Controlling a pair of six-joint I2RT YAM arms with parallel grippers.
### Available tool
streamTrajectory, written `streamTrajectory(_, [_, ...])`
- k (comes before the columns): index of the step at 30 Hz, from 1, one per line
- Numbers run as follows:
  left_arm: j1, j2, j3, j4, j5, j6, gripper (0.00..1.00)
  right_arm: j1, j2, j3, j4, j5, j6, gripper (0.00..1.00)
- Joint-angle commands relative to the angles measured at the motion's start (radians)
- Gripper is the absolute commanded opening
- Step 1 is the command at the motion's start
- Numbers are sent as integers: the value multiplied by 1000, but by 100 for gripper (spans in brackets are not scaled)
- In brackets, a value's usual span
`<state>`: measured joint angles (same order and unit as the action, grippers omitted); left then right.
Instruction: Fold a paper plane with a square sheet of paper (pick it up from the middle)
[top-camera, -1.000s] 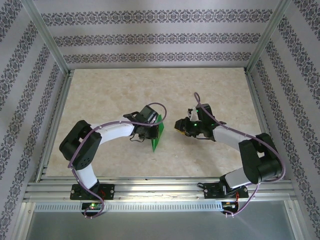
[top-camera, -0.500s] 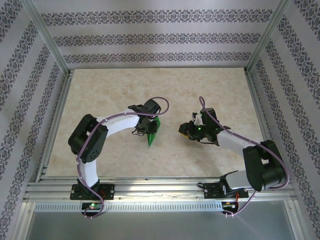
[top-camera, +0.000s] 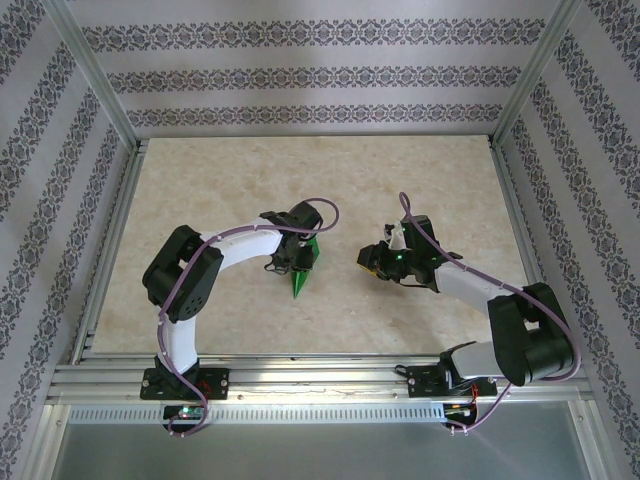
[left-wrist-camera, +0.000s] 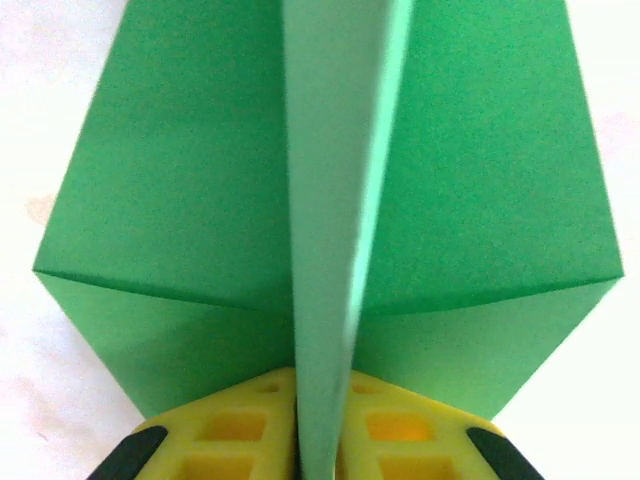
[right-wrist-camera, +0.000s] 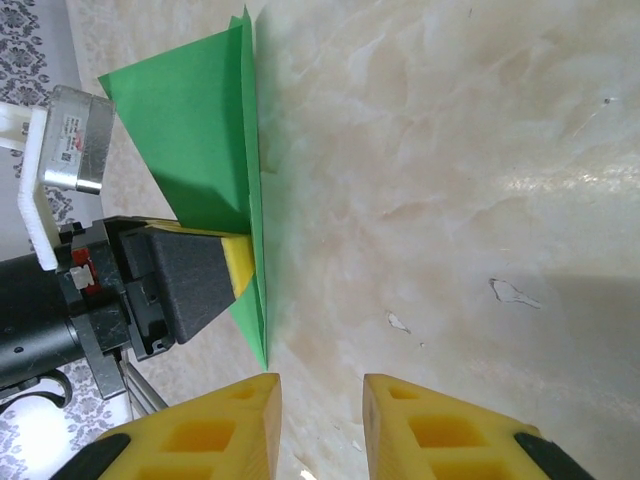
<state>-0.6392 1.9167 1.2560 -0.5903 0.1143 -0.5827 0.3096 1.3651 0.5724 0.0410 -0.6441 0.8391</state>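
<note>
Centrally, the left gripper (left-wrist-camera: 320, 400) pinches the centre fold of the paper plane (left-wrist-camera: 190, 200). Right of it in the top view, the right gripper (right-wrist-camera: 322, 390) holds its fingers parted, empty.

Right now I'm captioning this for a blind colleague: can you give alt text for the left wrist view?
The left gripper pinches the upright centre fold of the bright green paper plane, whose wings spread to both sides over the pale table.
</note>
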Motion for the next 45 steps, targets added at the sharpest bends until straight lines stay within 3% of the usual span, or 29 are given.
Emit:
streamTrajectory(1, [10,-6,-26,-1,-38,-9,16,-4,-31,-14,0,-12,9,28])
streamTrajectory(17, [-5,-6,-74,44,-121,-75,26,5,-79,-7,-48,16,-24,32])
streamTrajectory(21, [-10,4,-67,44,-127,-114,32,2,-148,18,-149,71,-76,37])
streamTrajectory(31, [-46,46,10,-5,-191,-233,36,-24,-375,122,-472,272,-302,53])
streamTrajectory(45, [-96,86,105,-75,-241,-285,39,-154,-396,81,-454,146,-339,64])
